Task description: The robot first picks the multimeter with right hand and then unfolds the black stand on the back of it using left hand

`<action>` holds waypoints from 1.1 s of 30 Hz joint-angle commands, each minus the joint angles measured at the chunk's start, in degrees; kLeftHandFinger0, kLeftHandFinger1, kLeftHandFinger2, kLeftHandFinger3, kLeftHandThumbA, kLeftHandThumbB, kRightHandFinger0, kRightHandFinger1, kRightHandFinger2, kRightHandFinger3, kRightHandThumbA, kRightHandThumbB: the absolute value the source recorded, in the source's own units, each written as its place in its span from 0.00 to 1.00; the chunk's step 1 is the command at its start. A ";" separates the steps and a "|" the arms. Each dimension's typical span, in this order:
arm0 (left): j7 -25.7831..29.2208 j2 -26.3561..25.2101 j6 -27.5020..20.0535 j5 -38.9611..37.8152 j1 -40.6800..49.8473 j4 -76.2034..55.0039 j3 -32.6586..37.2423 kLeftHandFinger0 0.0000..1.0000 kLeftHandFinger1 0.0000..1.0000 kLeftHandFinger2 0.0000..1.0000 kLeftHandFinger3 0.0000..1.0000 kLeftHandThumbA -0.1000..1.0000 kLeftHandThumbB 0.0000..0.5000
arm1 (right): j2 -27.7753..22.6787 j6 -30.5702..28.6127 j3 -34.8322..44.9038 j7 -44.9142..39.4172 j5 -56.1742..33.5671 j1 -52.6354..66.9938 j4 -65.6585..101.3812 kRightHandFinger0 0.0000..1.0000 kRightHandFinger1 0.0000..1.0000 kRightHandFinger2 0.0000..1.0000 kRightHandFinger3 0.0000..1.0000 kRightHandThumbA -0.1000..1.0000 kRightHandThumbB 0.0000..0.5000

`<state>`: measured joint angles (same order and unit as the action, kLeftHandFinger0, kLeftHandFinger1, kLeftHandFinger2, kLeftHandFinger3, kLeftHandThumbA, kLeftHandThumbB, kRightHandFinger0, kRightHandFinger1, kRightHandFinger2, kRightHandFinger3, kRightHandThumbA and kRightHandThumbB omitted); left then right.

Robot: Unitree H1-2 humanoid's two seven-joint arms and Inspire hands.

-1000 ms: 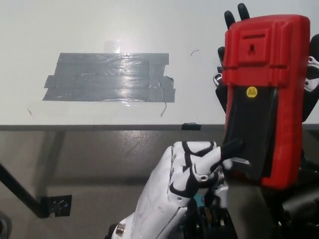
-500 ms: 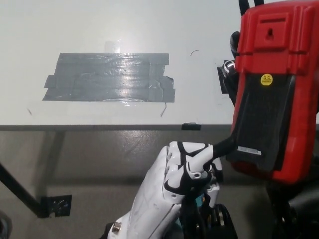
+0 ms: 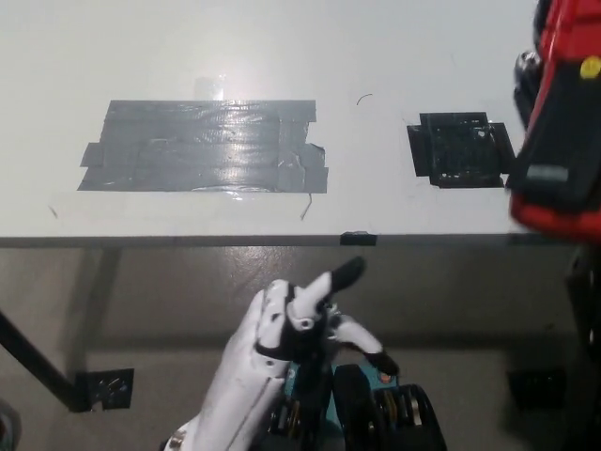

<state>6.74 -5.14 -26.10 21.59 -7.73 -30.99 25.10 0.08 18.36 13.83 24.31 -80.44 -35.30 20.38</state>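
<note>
A patch of grey tape (image 3: 205,146) lies on the left half of the white surface (image 3: 376,47), well back from its front edge. Below that edge, off the surface, the white left hand (image 3: 300,324) hangs with fingers (image 3: 346,272) mostly curled and holding nothing. A black tape square (image 3: 460,150) sits near the surface's right end. At the right border the red multimeter (image 3: 563,122) is held above the surface, back facing the camera, probably so the stand can be reached. The right hand is mostly hidden; its grip cannot be told.
</note>
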 commanded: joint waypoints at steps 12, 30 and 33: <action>6.35 -6.51 -0.83 7.41 3.62 3.69 -2.82 1.00 0.63 0.62 1.00 1.00 0.69 | -6.93 -6.40 2.45 -8.12 16.70 -23.79 -39.57 0.00 0.29 0.67 1.00 0.00 0.12; 5.91 -6.78 -0.83 9.29 4.56 4.40 -3.34 1.00 0.64 0.58 1.00 1.00 0.67 | -16.33 -25.22 -23.48 -8.08 58.84 -35.79 -79.44 0.00 0.40 0.75 0.63 0.00 0.29; 5.98 -6.85 -0.83 9.21 4.55 4.43 -3.48 1.00 0.65 0.58 1.00 1.00 0.67 | -18.08 -24.11 -30.91 -5.12 66.48 -36.43 -81.73 0.00 0.39 0.75 0.72 0.00 0.35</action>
<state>10.53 -11.23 -25.97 29.49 -3.83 -25.64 22.44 -9.82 9.21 0.11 19.87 -45.71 -59.21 -55.55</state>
